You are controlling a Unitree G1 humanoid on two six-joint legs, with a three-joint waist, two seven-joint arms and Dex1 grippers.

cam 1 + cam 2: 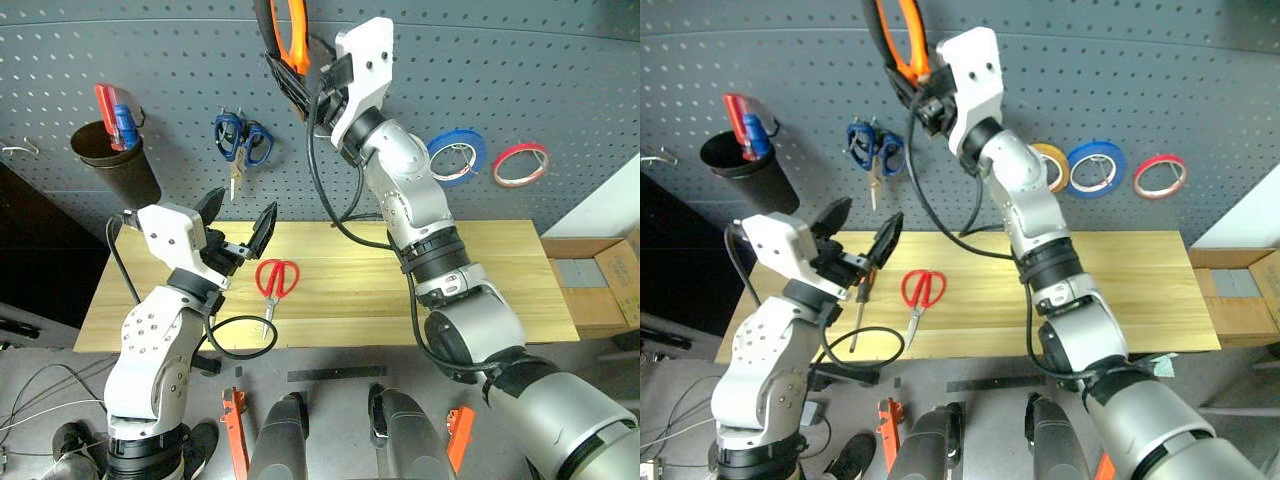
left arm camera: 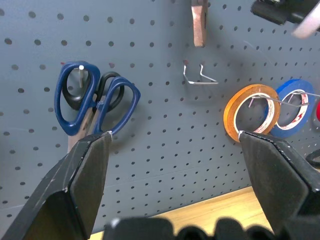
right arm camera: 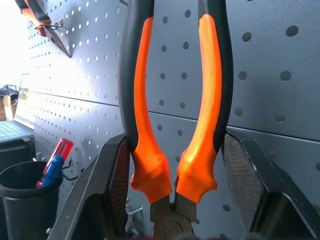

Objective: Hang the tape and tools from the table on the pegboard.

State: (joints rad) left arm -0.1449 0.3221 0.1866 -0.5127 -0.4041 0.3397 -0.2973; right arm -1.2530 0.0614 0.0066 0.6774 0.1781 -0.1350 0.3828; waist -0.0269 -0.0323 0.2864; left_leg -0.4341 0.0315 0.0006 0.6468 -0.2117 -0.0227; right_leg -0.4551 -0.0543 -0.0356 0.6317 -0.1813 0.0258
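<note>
We see the large dark grey perforated pegboard (image 1: pixel 560 70) across the back, and below it the long light yellow plank worktop (image 1: pixel 500 280).

Our right arm reaches up to the pegboard; the right gripper (image 3: pixel 172 195) has its fingers clamped on the orange-and-black-handled pliers (image 3: pixel 172 100), gripping them near the pivot with the handles pointing up along the board.

Our left gripper (image 1: pixel 238 225) hovers above the worktop's left part with its fingers spread wide apart and nothing between them.

A black cup (image 1: pixel 115 160) hangs at the board's left with a red-and-blue-handled tool (image 1: pixel 115 115) standing in it.

The blue-handled scissors (image 2: pixel 92 97) hang on a peg beside a bare wire hook (image 2: pixel 200 77).

To the right hang a yellow tape roll (image 2: pixel 250 112), a blue tape roll (image 1: pixel 458 157) and the thin red tape ring (image 1: pixel 520 164), side by side.

The red-handled scissors (image 1: pixel 274 285) lie flat on the worktop, blades pointing to the near edge.

A slim screwdriver with an orange-and-black handle (image 1: pixel 862 305) lies just left of them, partly behind the left fingers.
</note>
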